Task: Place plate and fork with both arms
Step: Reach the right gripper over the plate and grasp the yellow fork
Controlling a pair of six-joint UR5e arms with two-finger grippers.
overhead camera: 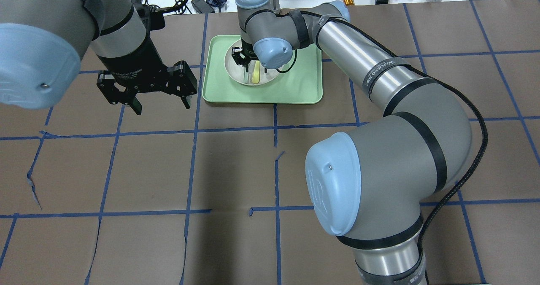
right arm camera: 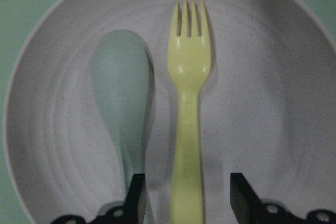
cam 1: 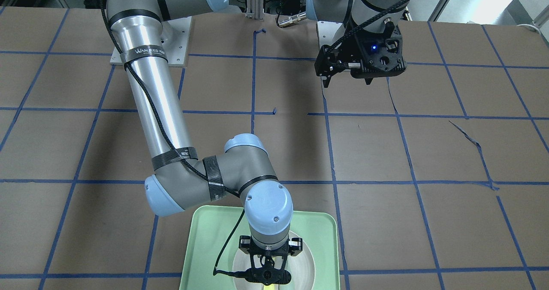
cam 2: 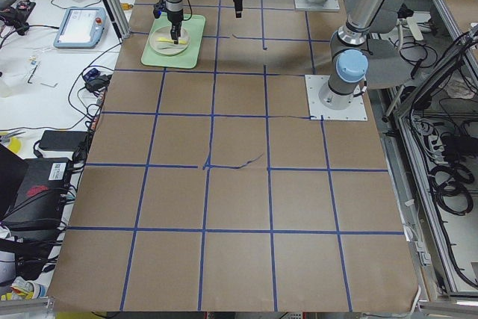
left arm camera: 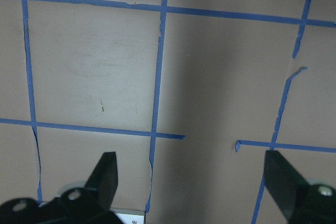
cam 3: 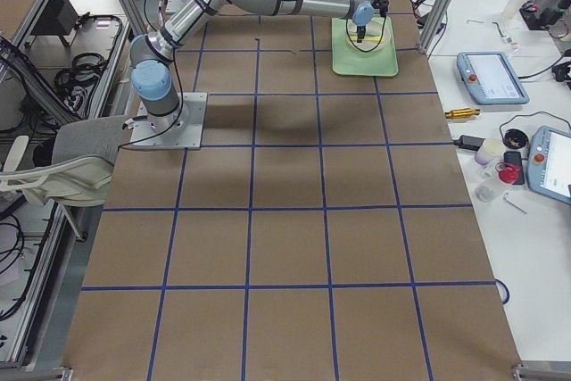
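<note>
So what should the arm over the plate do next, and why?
Probably lower a little and shut the right gripper on the handle of the fork. Its open fingers straddle that yellow fork lying in the plate, but one finger looks right over the spoon, so go down gently.

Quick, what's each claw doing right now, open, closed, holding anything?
Left claw: open, holding nothing.
Right claw: open, straddling the handle of the small yellow plastic fork in the round off-white plate, not gripping it.
</note>
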